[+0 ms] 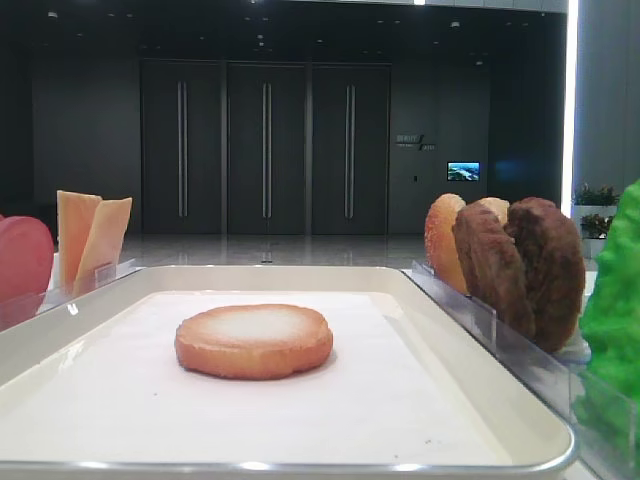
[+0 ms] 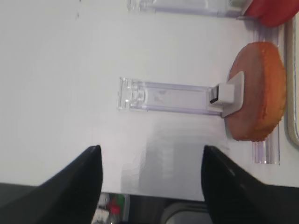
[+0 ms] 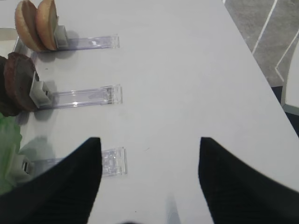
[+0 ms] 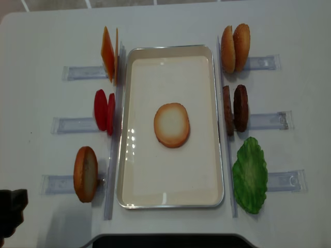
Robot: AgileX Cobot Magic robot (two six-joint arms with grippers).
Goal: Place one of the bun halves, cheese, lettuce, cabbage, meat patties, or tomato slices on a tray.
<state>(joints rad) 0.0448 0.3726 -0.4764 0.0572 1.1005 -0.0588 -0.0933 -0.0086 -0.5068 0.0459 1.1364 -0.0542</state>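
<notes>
A cream-white tray point(image 4: 170, 205) lies mid-table. One bun half point(image 4: 171, 124) rests flat on it, pale toasted face up, also in the low view point(image 1: 254, 340). To the tray's left stand cheese point(image 4: 108, 53), tomato slices point(image 4: 104, 110) and another bun half point(image 4: 86, 173). To its right stand two bun halves point(image 4: 235, 48), meat patties point(image 4: 235, 108) and green lettuce point(image 4: 250, 174). My left gripper point(image 2: 152, 186) is open and empty over the table's near edge, short of the left bun half point(image 2: 257, 91). The right gripper point(image 3: 149, 177) is open and empty over bare table, right of the patties point(image 3: 18, 84).
Clear plastic holders point(image 4: 83, 72) carry the upright food on both sides of the tray. One holder's end point(image 3: 114, 161) lies beside my right gripper's left finger. The table edge point(image 2: 163, 193) runs just beneath my left fingers. A dark arm part point(image 4: 10, 214) sits at the bottom left corner.
</notes>
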